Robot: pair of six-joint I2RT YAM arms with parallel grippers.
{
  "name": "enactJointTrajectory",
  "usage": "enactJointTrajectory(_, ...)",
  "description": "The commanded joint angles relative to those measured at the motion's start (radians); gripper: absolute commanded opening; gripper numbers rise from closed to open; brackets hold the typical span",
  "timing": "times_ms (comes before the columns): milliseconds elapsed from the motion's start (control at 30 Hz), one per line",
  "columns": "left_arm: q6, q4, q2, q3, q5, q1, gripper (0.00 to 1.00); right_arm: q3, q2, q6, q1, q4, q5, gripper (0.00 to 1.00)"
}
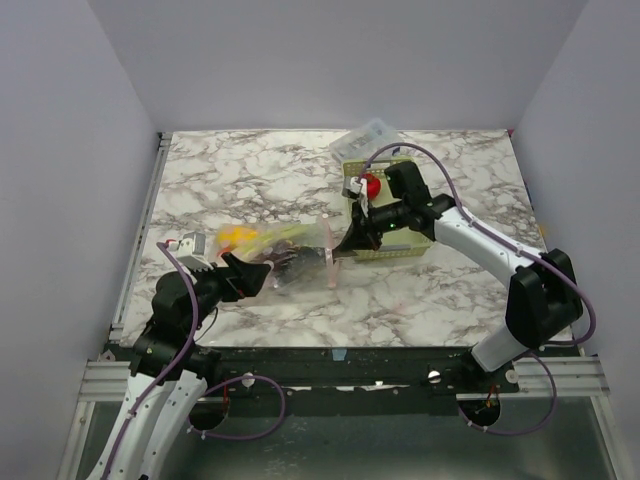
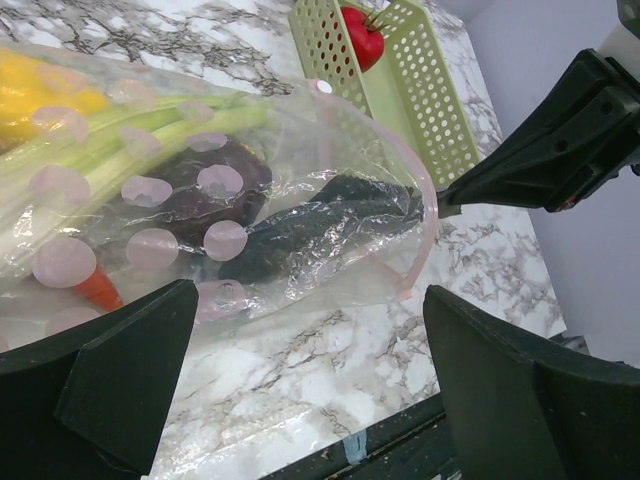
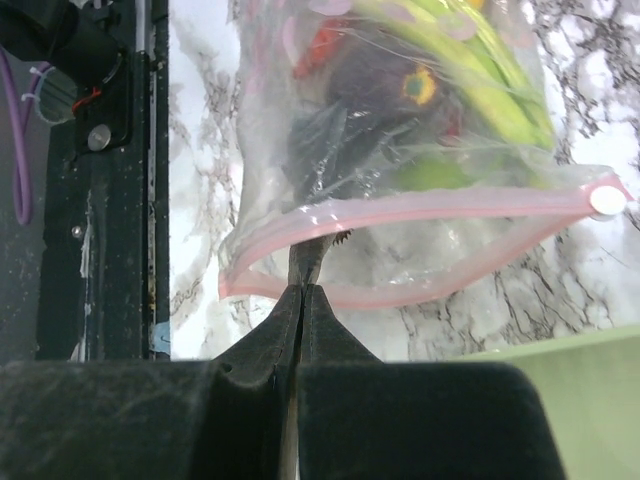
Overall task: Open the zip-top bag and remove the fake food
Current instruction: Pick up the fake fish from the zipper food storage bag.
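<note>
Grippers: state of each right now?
Left gripper: open, holding nothing.
Right gripper: shut on the end of the dark toy food, at the zip-top bag's open mouth.

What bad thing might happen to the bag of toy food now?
1. The right tool pinches only one thin end of the dark toy food. That end might slip out.
2. The left tool is open and not gripping the bag. A pull from the right might drag the whole bag across the table, with the toy food still inside.
</note>
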Motion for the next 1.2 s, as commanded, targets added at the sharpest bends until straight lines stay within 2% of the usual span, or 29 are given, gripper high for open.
enactJointTrajectory(0,0.011,0.012,-0.01,0.005,0.032,0.005,0.99,-0.022,0.008,0.018,-0.037,-0.003,0.001,0.0)
enactJointTrajectory(433,0.009,0.014,-0.012,0.009,0.038,0.005,0.98,-0.079,-0.024,0.118,-0.139,0.067,-0.132,0.0)
enactJointTrajectory(667,0.001,0.031,-0.006,0.001,0.045,0.005,0.99,-0.119,-0.07,0.13,-0.152,0.089,-0.133,0.0)
enactJointTrajectory(1167,0.009,0.008,-0.023,0.008,0.039,0.005,0.99,-0.121,-0.179,0.096,-0.202,0.027,-0.129,0.0)
